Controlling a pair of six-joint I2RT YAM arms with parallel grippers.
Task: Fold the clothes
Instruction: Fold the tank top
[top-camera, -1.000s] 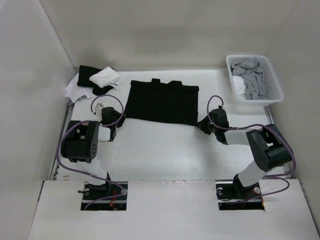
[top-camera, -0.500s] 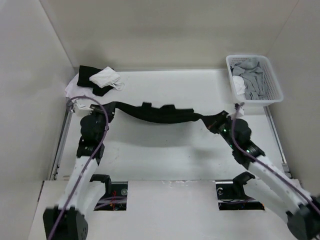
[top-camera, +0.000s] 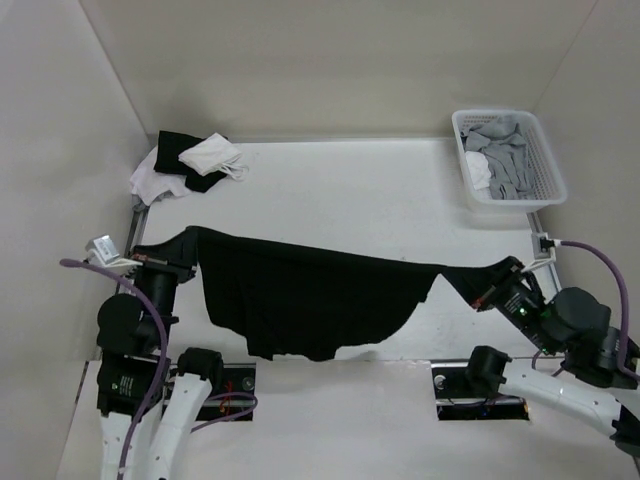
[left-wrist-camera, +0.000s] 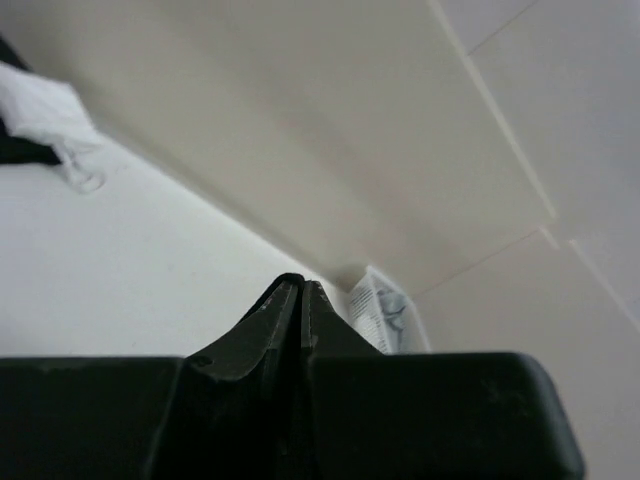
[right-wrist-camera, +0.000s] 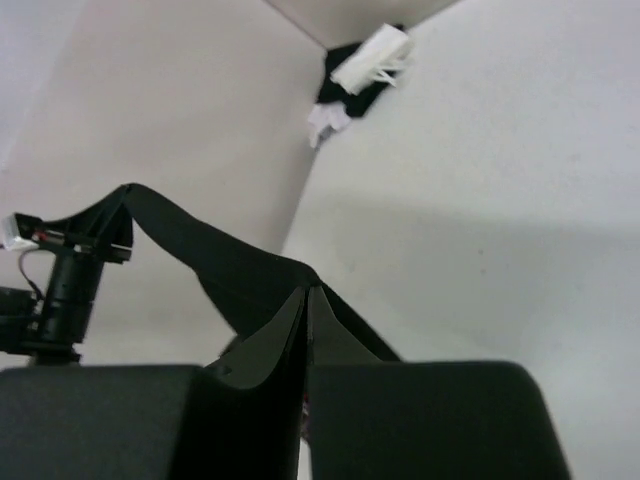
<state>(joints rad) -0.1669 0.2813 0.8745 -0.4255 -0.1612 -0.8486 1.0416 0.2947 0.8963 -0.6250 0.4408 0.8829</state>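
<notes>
The black garment (top-camera: 300, 295) hangs in the air, well short of the white basket (top-camera: 545, 180), sagging past the counter's (top-camera: 340, 190) near edge. The left fingers (left-wrist-camera: 292, 315) and right fingers (right-wrist-camera: 300, 320) each pinch an upper corner tight. A thin pinch could slip and drop one side, and the uneven hem may bunch on landing. The black-and-white heap (top-camera: 190, 160), far across from the basket, obstructs nothing.

The clothes (top-camera: 300, 300) are matt black cloth (table (top-camera: 350, 190) smooth).

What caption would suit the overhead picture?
Left claw and right claw hold the black garment stretched between them over the table.
</notes>
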